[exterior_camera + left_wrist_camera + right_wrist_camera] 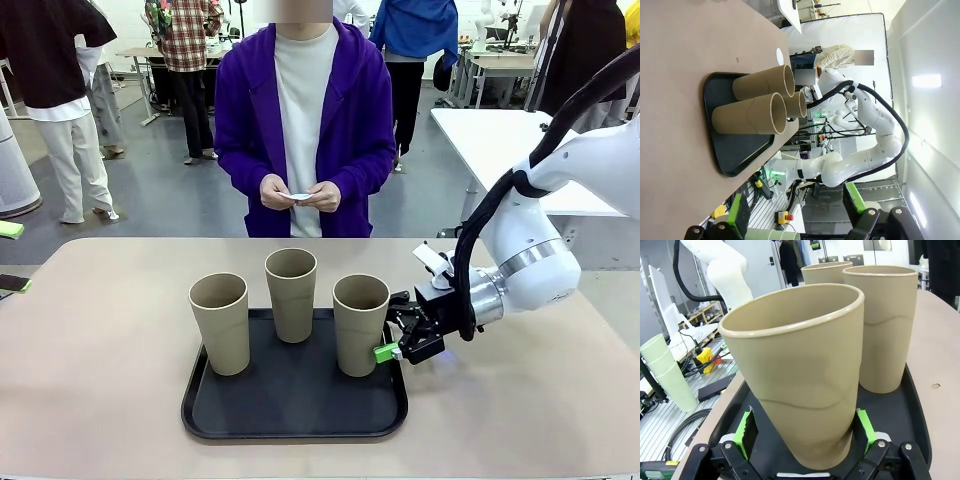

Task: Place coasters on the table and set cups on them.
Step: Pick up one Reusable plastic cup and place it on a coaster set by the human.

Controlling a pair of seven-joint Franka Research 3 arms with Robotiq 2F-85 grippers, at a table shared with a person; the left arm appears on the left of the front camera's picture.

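Right arm comes in from the right with its wrist level. The right gripper [392, 328] is low at the base of the right cup [360, 322], its jaws spread on either side of it and not clamped. The left gripper [795, 200] is off at the left side, wide open and holding nothing. Three cups stand upright on the black tray [300, 405] on the table [100, 400]: left cup [220, 322], middle cup [291, 292], right cup. At the far side the person's hands [322, 195] hold white coasters [300, 196]; count unclear.

no readable txt, labels, brands, nos. or signs in any view.
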